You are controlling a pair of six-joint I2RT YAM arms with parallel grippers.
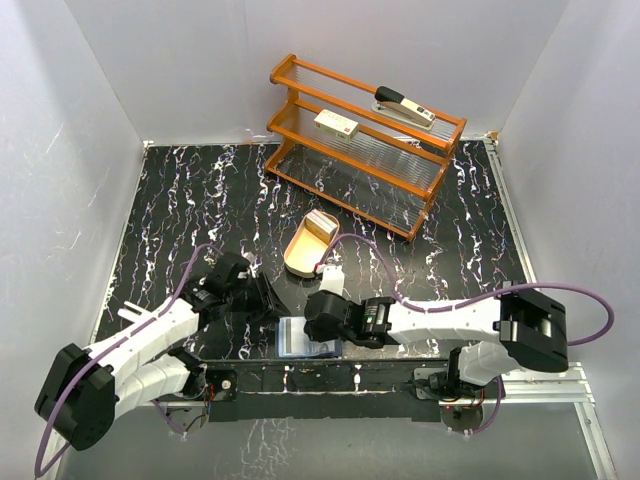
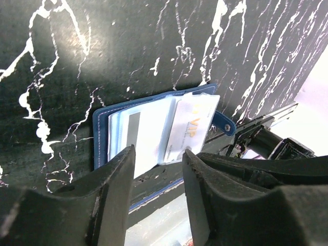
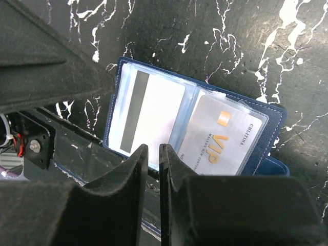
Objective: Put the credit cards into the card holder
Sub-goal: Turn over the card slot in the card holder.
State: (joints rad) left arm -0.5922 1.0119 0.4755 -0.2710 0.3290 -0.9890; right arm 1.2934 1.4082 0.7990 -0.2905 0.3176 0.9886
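Note:
The navy card holder (image 1: 305, 338) lies open at the table's near edge. Its clear pockets hold two credit cards, one showing a grey stripe (image 3: 154, 113) and a silver VIP card (image 3: 225, 138). The holder (image 2: 101, 134) shows both cards in the left wrist view too. My left gripper (image 2: 159, 159) hovers open by the holder's far left corner with nothing between its fingers. My right gripper (image 3: 152, 154) hangs just above the striped card, its jaws a narrow slit apart and empty. Another pale card (image 1: 320, 224) rests in the tan tray (image 1: 298, 258).
An orange wooden rack (image 1: 365, 140) stands at the back with a stapler (image 1: 403, 105) and a cream red-labelled box (image 1: 337, 124) on its shelves. White walls enclose the table on three sides.

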